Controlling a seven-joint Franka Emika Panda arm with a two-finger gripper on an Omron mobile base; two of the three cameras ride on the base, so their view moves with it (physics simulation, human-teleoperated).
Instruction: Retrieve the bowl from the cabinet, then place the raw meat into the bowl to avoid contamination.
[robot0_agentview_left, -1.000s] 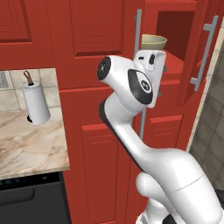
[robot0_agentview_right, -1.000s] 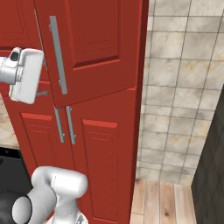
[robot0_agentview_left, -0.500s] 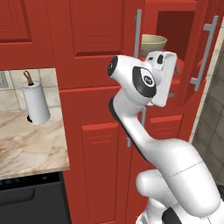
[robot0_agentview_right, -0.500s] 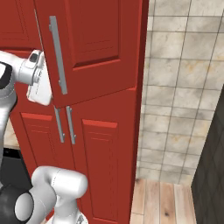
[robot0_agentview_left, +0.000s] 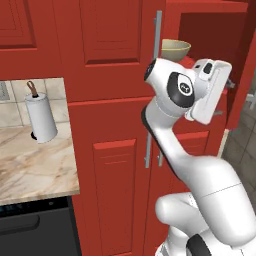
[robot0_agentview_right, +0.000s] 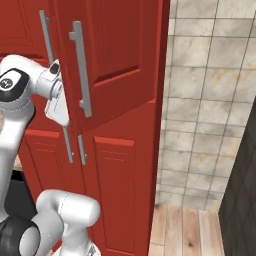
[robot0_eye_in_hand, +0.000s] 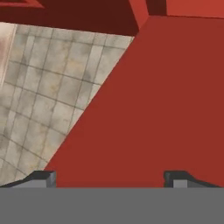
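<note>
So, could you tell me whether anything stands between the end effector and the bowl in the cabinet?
Nothing visible blocks it. The cabinet door stands open, the bowl sits exposed on its shelf, and the open, empty end effector is just below and right of it.

The round pale olive-tan bowl (robot0_agentview_left: 175, 48) on the red cabinet (robot0_agentview_left: 115, 90) shelf is partly hidden behind a silver bar handle (robot0_agentview_left: 156, 60) and the white arm.

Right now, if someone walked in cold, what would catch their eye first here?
Probably the tall red cabinet with its upper right door swung open, and the pale bowl sitting on the shelf inside. Next comes the white arm reaching up there, its open gripper facing the inside of the open door. To the left, a paper-towel roll stands on the marble counter.
</note>
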